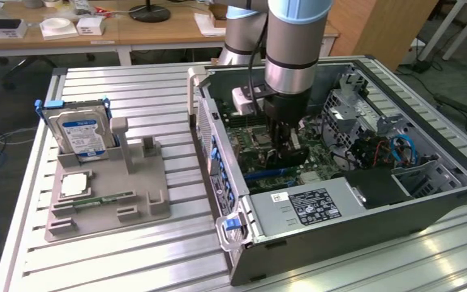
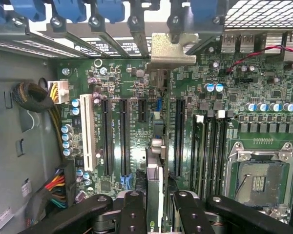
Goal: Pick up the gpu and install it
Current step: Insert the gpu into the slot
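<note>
My gripper point(image 1: 287, 145) reaches down into the open computer case point(image 1: 428, 201), over the green motherboard point(image 1: 250, 143). It is shut on the gpu point(image 1: 289, 156), a thin dark card held upright between the fingers. In the wrist view the gpu point(image 2: 155, 178) runs edge-on away from my gripper point(image 2: 156, 207), and its greyish metal bracket point(image 2: 172, 48) lies up against the case's rear slot openings. The card hangs in line with the black expansion slots point(image 2: 122, 136). Whether its lower edge touches a slot I cannot tell.
A grey holder point(image 1: 107, 201) on the slatted table carries a silver hard drive with a blue label point(image 1: 79, 134), a processor chip point(image 1: 75, 184) and a green memory stick point(image 1: 104, 199). Inside the case are the power supply point(image 1: 306, 207), the processor socket point(image 2: 259, 180) and cable bundles point(image 2: 36, 97).
</note>
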Tool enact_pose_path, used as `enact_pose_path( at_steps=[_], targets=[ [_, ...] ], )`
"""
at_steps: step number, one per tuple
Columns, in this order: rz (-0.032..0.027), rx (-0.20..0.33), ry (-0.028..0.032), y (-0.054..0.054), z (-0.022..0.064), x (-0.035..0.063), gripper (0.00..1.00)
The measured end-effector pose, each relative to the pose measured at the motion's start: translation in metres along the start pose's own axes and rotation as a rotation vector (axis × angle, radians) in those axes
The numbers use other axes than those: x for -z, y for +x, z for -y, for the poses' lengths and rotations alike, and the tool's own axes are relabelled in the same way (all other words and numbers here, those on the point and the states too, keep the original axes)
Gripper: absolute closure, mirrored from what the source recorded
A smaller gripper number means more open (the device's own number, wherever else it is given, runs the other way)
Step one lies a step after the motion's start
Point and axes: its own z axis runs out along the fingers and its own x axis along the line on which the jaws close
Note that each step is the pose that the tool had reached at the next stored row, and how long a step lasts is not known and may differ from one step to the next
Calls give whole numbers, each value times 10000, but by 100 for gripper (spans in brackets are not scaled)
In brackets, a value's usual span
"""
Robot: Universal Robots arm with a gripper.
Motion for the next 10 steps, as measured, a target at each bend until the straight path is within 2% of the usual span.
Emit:
enact_pose_path(
  at_steps=[4, 10],
  targets=[
    [2, 0, 1, 6, -16, -7, 74],
    [2, 1, 1, 7, -102, -15, 74]
  ],
)
